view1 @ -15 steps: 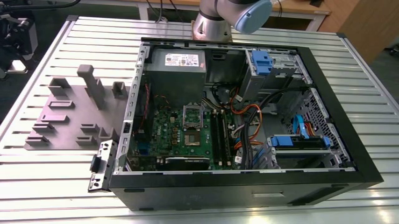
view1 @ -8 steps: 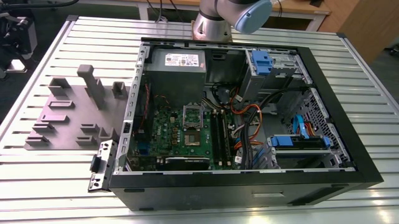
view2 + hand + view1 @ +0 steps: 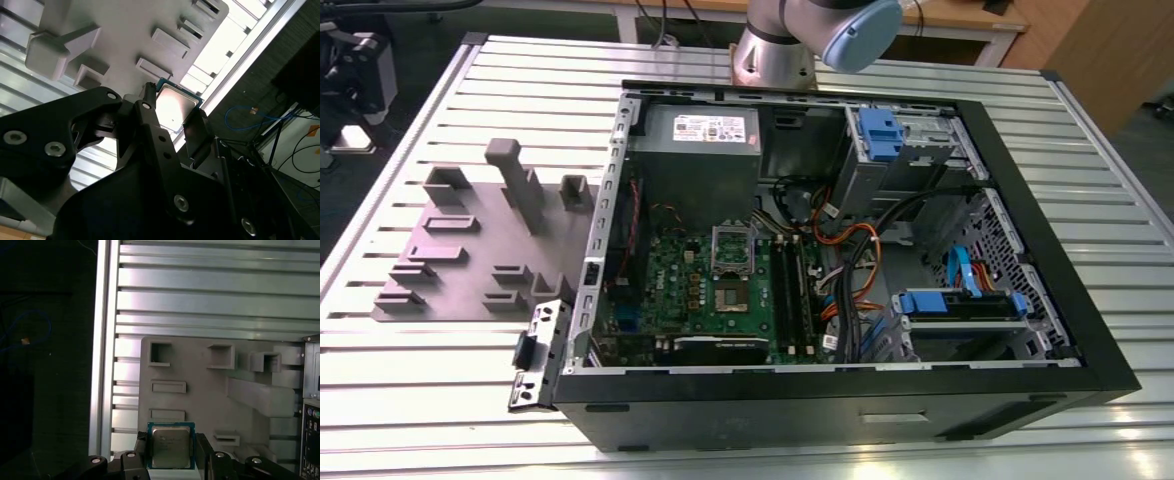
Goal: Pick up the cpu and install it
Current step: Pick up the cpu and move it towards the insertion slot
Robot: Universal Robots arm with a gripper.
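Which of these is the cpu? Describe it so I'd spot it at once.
In the first wrist view, find the slatted metal table and the dull grey moulded tray lying on it. In front of the tray, the black gripper clasps the cpu: a small flat square, the one shiny silver-topped piece with a thin green rim.

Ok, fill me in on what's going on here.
The robot arm's pincer is clamped on the cpu, gripping it by two opposite edges. In the first wrist view the metal top of the cpu faces the camera. The cpu is held over the grey tray, which sits on the slatted table. In the exterior view the computer case lies open beside that tray with its green board exposed. The cpu is not yet in the board.
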